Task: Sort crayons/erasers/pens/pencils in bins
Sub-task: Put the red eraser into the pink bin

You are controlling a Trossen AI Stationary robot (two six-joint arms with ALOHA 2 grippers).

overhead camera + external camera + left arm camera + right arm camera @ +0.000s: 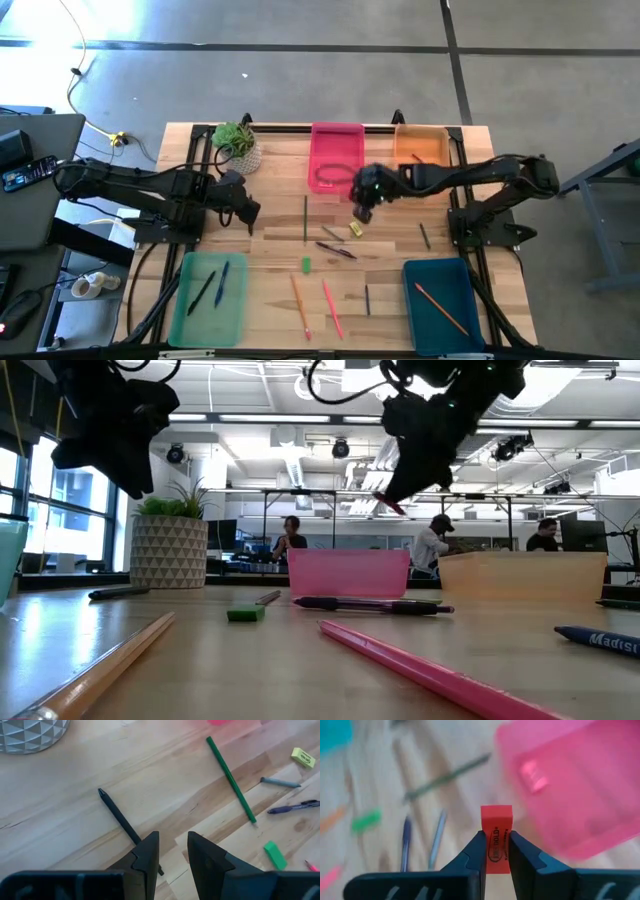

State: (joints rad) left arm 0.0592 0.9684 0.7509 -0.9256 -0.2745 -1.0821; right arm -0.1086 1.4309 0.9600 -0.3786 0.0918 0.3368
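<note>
My right gripper (362, 212) is shut on a red eraser (496, 820), raised above the table just near of the pink bin (337, 155); the eraser also shows in the low view (392, 506). My left gripper (173, 851) is open and empty, well above the near end of a black pen (119, 816) that lies flat on the wood at the table's left (245, 210). A yellow eraser (355, 229), a green eraser (306, 264), a green stick (305, 218), pens (335, 248) and two pencils (300, 305) lie loose on the table. My right gripper pinches the red eraser between its two fingers, on the two sides next to a printed face (496, 854). The eraser's free end (496, 812) sticks out past the fingertips. It is lifted clear of the table.
The orange bin (420, 145) stands at the far right, the light green bin (208, 295) with two dark pens at the near left, the teal bin (445, 305) with an orange pencil at the near right. A potted plant (238, 143) stands at the far left.
</note>
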